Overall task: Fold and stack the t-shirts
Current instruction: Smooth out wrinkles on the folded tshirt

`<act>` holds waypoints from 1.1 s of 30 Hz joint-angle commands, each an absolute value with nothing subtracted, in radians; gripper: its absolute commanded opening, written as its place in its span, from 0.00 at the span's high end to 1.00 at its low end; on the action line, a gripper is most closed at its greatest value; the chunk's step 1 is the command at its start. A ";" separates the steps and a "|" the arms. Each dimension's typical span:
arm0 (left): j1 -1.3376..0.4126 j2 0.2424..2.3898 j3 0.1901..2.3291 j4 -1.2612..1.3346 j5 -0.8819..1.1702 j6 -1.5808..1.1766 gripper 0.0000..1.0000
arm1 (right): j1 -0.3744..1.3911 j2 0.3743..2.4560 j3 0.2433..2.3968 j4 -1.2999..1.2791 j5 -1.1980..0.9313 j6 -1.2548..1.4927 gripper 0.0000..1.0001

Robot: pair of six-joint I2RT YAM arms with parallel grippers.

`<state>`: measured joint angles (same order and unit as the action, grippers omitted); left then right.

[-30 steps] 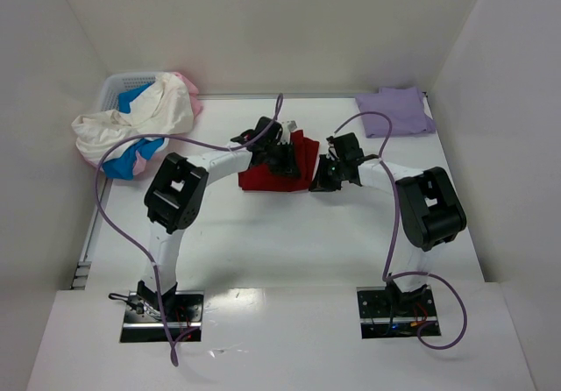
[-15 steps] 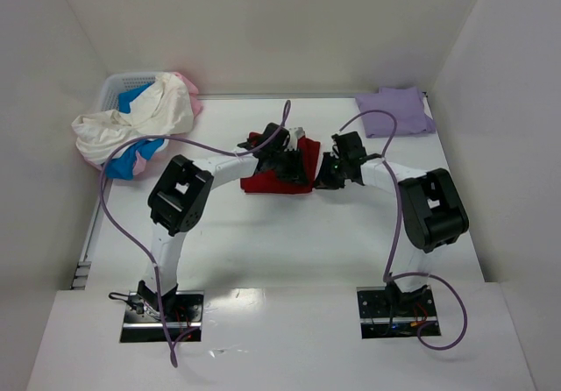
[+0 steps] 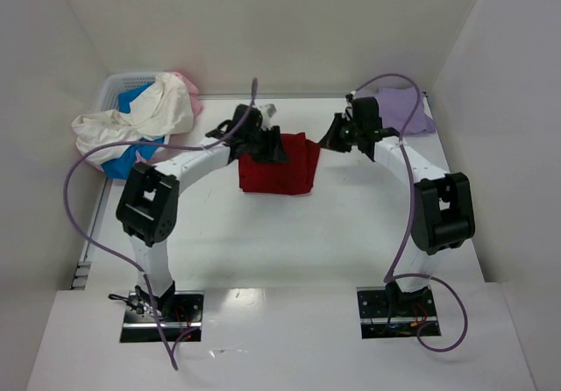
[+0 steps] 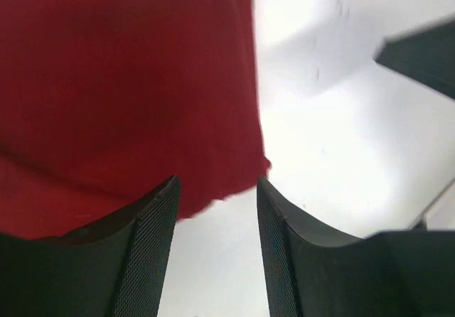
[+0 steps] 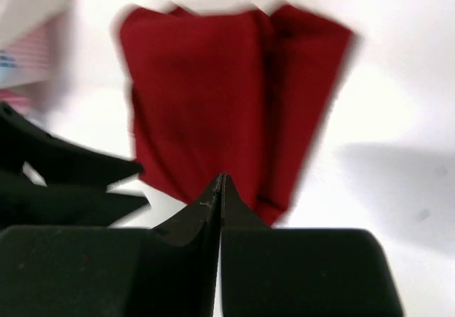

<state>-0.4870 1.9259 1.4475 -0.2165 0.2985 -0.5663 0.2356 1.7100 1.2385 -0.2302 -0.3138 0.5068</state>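
Observation:
The dark red t-shirt (image 3: 280, 165) lies folded into a flat rectangle on the table's middle. It also shows in the left wrist view (image 4: 121, 82) and the right wrist view (image 5: 213, 97). My left gripper (image 3: 272, 148) hovers over the shirt's far middle part, open and empty (image 4: 217, 203). My right gripper (image 3: 331, 138) is lifted just right of the shirt's far corner, jaws shut with nothing between them (image 5: 222, 182). The pale lavender t-shirt (image 3: 399, 110) lies folded at the far right. Cream-white (image 3: 145, 115), bright blue (image 3: 131, 154) and pink (image 3: 186, 84) shirts spill from the basket.
A white lattice basket (image 3: 123, 86) stands at the far left corner with the shirt pile over it. White walls enclose the table on three sides. Purple cables (image 3: 88, 159) loop from both arms above the table.
Both grippers lifted off the red shirt and drew back toward the far side; the left opened. The shirt now lies flat as a neat rectangle.

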 commanded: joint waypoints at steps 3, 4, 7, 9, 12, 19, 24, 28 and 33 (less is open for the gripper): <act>-0.339 1.861 1.485 -0.239 0.249 -0.488 0.44 | 0.245 1.763 1.347 -0.198 -0.429 0.518 1.00; -0.324 1.861 1.485 -0.239 0.249 -0.476 0.44 | 0.245 1.787 1.359 -0.198 -0.430 0.518 1.00; -0.273 1.888 1.494 -0.239 0.259 -0.465 0.48 | 0.284 1.818 1.379 -0.169 -0.465 0.538 1.00; -0.249 1.922 1.494 -0.218 0.278 -0.465 0.54 | 0.297 1.858 1.379 -0.147 -0.486 0.549 1.00; -0.238 1.968 1.505 -0.189 0.320 -0.465 0.70 | 0.322 1.917 1.404 -0.147 -0.486 0.549 1.00; -0.238 2.042 1.534 -0.169 0.379 -0.474 0.82 | 0.347 2.017 1.437 -0.187 -0.451 0.537 1.00; -0.238 2.089 1.525 -0.187 0.379 -0.465 0.80 | 0.347 2.028 1.384 -0.209 -0.371 0.502 1.00; -0.238 2.109 1.525 -0.207 0.327 -0.453 0.80 | 0.336 2.008 1.332 -0.209 -0.341 0.488 1.00; -0.238 2.118 1.525 -0.236 0.308 -0.434 0.77 | 0.313 2.008 1.293 -0.209 -0.318 0.469 1.00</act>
<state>-0.2371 2.1021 1.4933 -0.2268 0.3271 -0.4713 0.3264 2.0277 1.3071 -0.2062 -0.3641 0.5053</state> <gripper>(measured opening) 0.221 0.001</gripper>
